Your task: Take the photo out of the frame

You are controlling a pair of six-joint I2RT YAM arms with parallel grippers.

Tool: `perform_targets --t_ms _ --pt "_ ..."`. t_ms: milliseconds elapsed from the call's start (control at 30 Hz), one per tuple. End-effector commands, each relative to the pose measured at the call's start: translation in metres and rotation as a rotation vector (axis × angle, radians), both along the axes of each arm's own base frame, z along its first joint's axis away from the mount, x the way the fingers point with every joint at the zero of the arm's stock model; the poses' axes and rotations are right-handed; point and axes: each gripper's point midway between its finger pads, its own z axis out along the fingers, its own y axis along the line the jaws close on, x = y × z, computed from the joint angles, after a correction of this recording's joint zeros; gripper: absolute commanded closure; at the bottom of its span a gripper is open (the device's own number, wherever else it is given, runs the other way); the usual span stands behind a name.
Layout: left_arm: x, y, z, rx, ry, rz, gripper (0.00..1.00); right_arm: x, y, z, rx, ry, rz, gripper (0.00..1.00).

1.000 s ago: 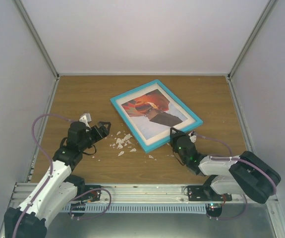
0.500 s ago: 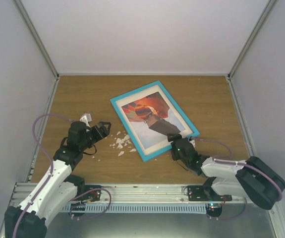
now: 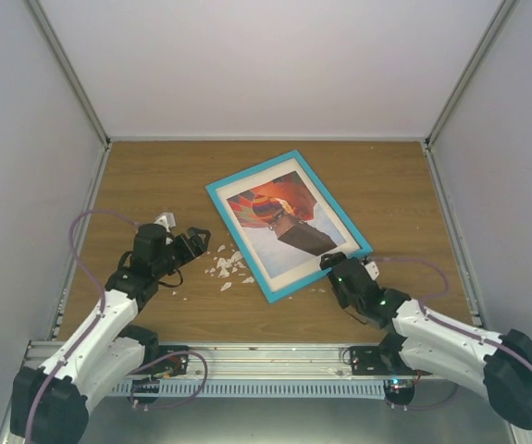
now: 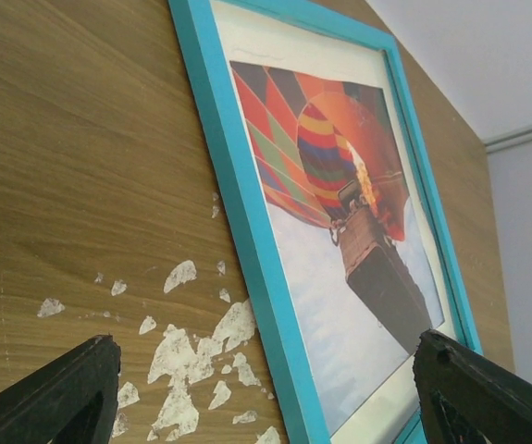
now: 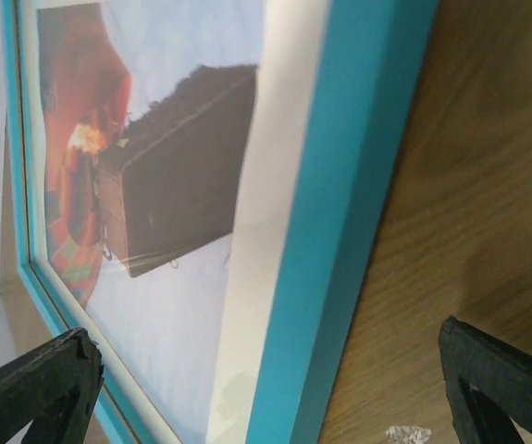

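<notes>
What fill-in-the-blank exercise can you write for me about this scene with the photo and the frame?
1. The photo shows a hot-air ____.
2. The frame lies face ____ on the table.
3. The left hand and the right hand are both ____.
4. White flakes lie between the left hand and the ____.
Missing words: balloon; up; open; frame.

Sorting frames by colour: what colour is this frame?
The frame is turquoise; left wrist view.
</notes>
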Motion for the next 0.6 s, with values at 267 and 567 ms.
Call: perform_targets --t_ms 267,567 --pt "0.016 -0.036 -0.031 0.014 0.059 -0.135 0.15 0.080 0.007 0.091 -0.554 -0.330 0.468 0.04" --pt "0.026 -0.063 -0.053 0.084 0.113 -0.214 0.17 0.156 -0.028 0.089 -0.677 -0.383 0.704 0.21"
